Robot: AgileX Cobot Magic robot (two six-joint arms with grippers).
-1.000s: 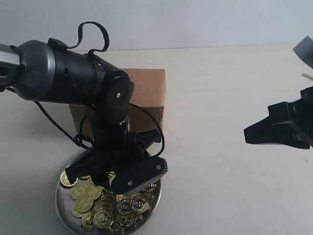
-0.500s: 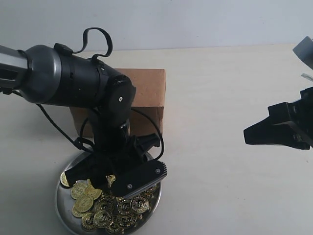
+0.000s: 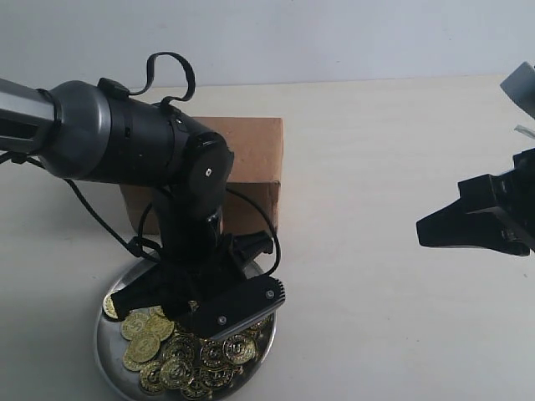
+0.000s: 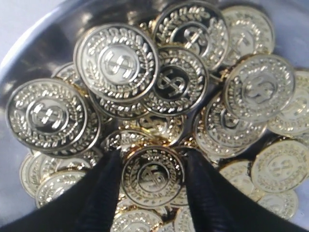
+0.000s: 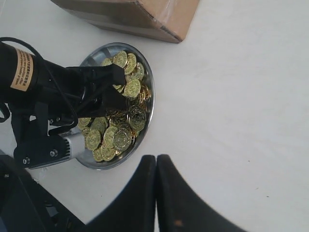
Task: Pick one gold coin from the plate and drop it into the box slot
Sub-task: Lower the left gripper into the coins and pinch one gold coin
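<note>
— Open room anywhere on the worktop [image 3: 359,317]?
— Right half, bare from the box [image 3: 255,150] across to the right edge, save for the right gripper [image 3: 424,230] hanging near that edge, fingers pressed together.
— And toward the left edge?
— Crowded. Left arm [image 3: 109,142] bent low over the plate [image 3: 99,342], hiding much of it; box close behind. Gold coins [image 4: 118,63] heaped tight around the left gripper [image 4: 153,157].

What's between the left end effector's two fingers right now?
One gold coin, its edges against both fingers, over the plate; the left wrist view shows it.
</note>
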